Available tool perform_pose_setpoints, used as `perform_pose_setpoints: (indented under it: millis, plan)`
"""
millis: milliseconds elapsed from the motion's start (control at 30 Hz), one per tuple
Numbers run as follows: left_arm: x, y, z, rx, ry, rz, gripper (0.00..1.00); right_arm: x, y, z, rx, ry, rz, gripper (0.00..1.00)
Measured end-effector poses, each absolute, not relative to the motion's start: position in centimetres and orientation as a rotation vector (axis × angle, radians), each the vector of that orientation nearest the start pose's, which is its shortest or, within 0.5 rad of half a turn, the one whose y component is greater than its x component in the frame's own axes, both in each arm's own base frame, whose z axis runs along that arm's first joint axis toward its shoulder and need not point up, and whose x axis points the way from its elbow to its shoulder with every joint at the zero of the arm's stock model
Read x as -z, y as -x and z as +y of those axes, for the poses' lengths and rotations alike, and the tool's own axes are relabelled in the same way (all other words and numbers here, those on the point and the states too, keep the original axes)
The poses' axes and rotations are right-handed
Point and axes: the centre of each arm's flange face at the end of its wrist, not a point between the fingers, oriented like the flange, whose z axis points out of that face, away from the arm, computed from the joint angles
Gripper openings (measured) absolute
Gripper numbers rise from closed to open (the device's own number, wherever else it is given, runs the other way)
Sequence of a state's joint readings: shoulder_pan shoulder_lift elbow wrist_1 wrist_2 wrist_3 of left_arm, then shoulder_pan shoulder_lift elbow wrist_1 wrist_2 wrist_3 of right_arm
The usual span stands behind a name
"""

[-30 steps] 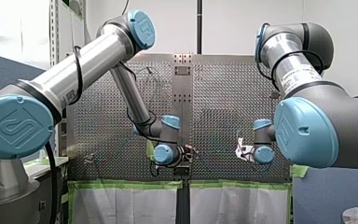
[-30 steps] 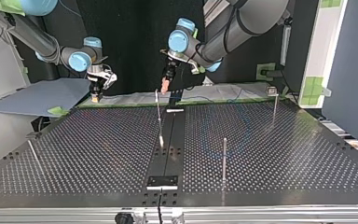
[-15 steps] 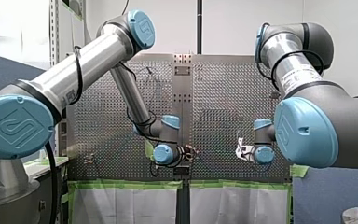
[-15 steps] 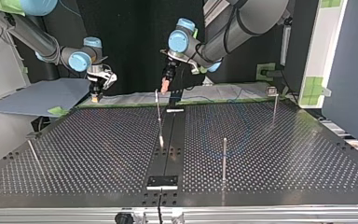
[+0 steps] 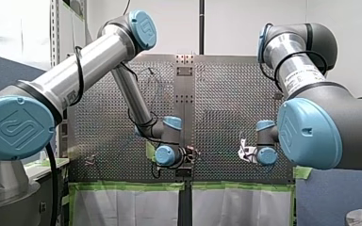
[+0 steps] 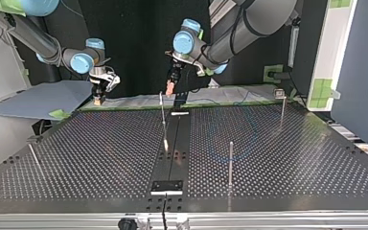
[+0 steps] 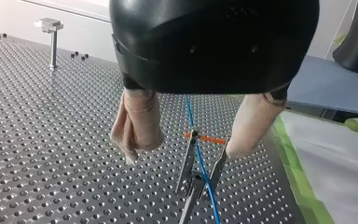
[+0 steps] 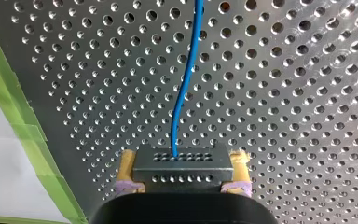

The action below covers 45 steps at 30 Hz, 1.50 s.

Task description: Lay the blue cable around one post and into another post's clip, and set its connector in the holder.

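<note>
Left tool (image 7: 182,154) apart over post (image 7: 185,168); right tool (image 8: 183,159) clamped on connector (image 8: 182,171) of blue cable (image 8: 187,84).

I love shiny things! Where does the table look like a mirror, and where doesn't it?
Top view: the table is dark and mirror-like, and the near post shows doubled beneath its foot. Front view: it shines pale silver, with no reflections. Right wrist view: it is unevenly lit around the blue cable, with a sheen toward the right.

White wall (image 5: 235,28), black backdrop (image 6: 134,28), blue-grey partition (image 6: 364,72), green tape (image 5: 122,186)
</note>
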State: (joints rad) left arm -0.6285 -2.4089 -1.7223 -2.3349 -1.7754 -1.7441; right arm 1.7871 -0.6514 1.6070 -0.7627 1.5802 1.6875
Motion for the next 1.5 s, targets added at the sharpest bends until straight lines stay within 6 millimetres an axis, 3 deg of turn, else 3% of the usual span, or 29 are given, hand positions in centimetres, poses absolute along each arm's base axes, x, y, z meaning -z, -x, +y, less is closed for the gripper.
perform_pose_setpoints:
  millis: [500,1000,1233,1500]
  plan:
    - [-1.1,-42.4,-44.6,0.387,-0.233,1.745,1.00,1.7,-26.8,-59.9,-1.320,-1.466,-1.334,0.61]
    - [-5.0,-37.2,-42.5,0.376,-0.186,1.789,1.00,1.7,-26.7,-59.9,-1.322,-1.464,-1.337,0.61]
    - [-6.3,-34.7,-40.3,0.335,-0.164,1.851,1.00,1.7,-26.7,-59.9,-1.324,-1.463,-1.341,0.61]
    - [-9.0,-33.9,-38.1,0.309,-0.059,1.884,1.00,1.8,-26.5,-60.0,-1.332,-1.459,-1.346,0.61]
